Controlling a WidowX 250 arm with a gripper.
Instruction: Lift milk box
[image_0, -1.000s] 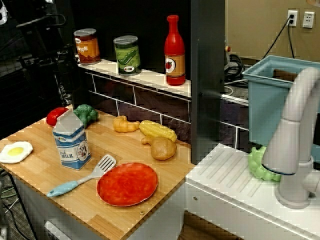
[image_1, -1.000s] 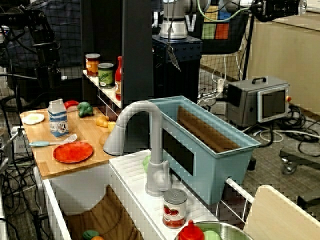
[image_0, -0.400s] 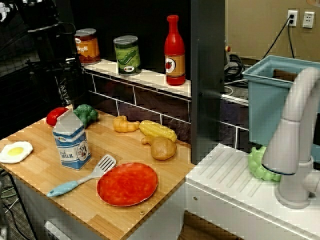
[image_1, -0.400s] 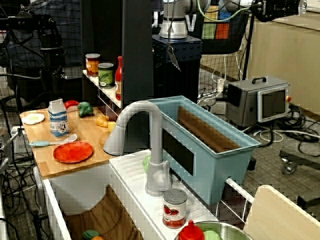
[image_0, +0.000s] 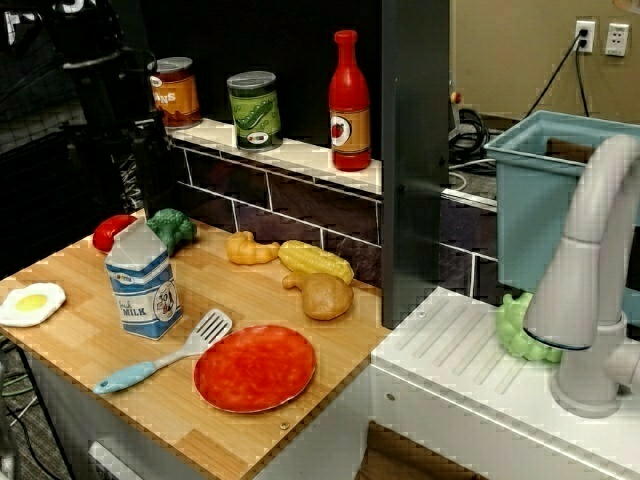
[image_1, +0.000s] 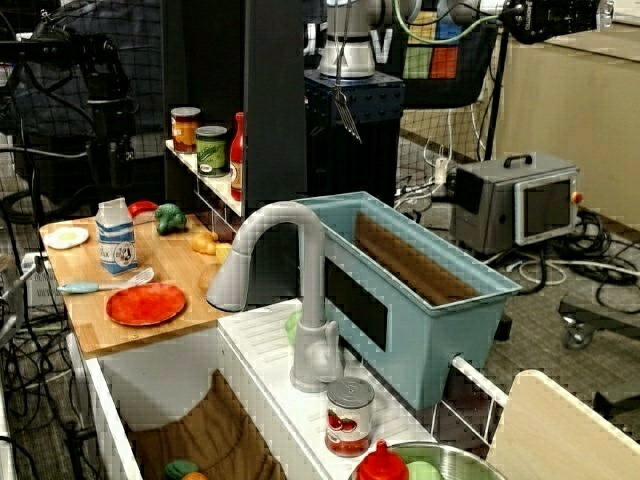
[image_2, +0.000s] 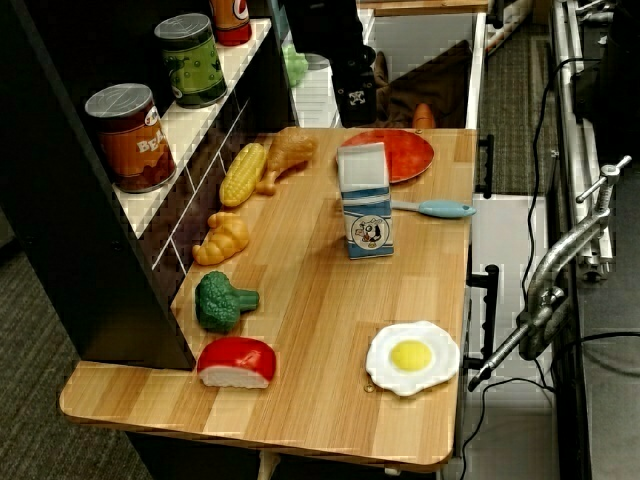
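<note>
The milk box (image_0: 144, 282) stood upright on the wooden counter (image_0: 90, 350). In the view from the counter's front, the fried egg (image_0: 31, 302) lay to its left, the spatula (image_0: 165, 353) and plate (image_0: 254, 367) to its right, the broccoli (image_0: 172, 227) behind it. Three containers stood on the shelf (image_0: 310, 155) behind. The gripper (image_0: 152, 170) hung above and behind the box, apart from it.

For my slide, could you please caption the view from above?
Milk box upright on the wooden counter between a red plate and a fried egg, ungrasped.
</note>
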